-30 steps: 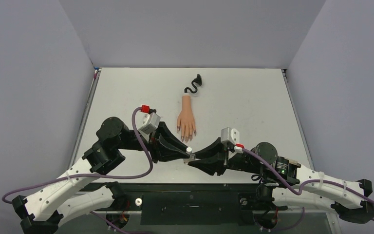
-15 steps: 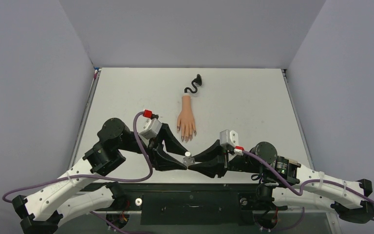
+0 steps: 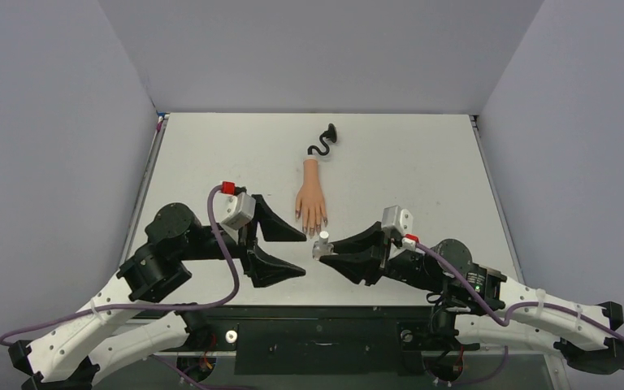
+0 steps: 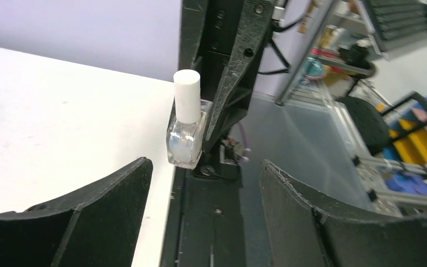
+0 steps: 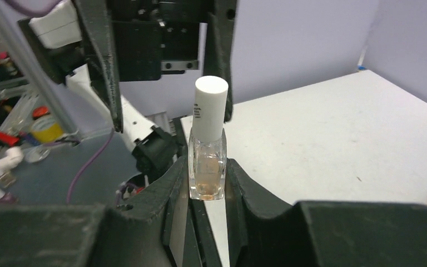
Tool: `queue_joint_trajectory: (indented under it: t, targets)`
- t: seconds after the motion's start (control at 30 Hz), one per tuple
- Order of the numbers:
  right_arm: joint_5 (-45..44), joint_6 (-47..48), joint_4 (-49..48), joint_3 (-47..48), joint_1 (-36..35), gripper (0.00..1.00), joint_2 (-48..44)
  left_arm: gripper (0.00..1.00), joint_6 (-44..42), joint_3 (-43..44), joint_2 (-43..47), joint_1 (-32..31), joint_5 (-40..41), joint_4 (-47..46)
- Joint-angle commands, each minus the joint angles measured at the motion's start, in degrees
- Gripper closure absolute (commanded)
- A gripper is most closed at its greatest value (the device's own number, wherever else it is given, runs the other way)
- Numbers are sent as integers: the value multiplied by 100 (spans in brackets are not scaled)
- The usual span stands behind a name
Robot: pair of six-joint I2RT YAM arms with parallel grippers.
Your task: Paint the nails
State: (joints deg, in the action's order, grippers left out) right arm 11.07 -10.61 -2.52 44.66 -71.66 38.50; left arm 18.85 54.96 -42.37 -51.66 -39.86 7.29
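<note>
One bottle (image 5: 207, 167), cap (image 5: 211, 103) on, sits clamped upright in the right fingers (image 5: 167, 194); left fingers (image 4: 105, 200) gape wide, empty. Uncapping stage, apparently. Next: left closes squarely on cap.

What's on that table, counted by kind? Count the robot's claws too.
Grippers: 2, the left gripper and the right gripper
Mannequin hand: 1
Polish bottle: 1
Total: 4
</note>
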Motion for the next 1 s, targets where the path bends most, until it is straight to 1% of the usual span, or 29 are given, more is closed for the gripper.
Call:
queue_joint_trajectory:
  t: [0.0,0.1,0.17,0.33,0.6,0.67,0.7,0.77,0.97]
  targets:
    - [-1446,-154,-451,-68,21,100,-43,34,-411,326,104,-13,1445,605]
    - [-1896,-204,-436,-51,21,100,101,37,-431,298,86,-19,1907,585]
    - [-2036,-231,-464,-47,26,100,191,37,-427,251,35,-20,2022,432]
    - [-2121,-242,-483,10,24,100,405,43,-284,117,-53,-20,2274,53]
    - [-2101,-263,-421,121,15,100,616,48,-149,27,-217,-28,2147,-474]
    - [-2074,-266,-432,126,12,100,635,51,-139,-7,-243,-33,2099,-541]
    - [-2065,-266,-432,133,12,100,647,54,-124,-43,-258,-31,2077,-605]
    - [-2029,-258,-437,158,13,100,687,58,-81,-95,-269,-33,2057,-637]
    - [-1943,-253,-468,203,17,100,748,59,-5,-217,-335,-52,1945,-981]
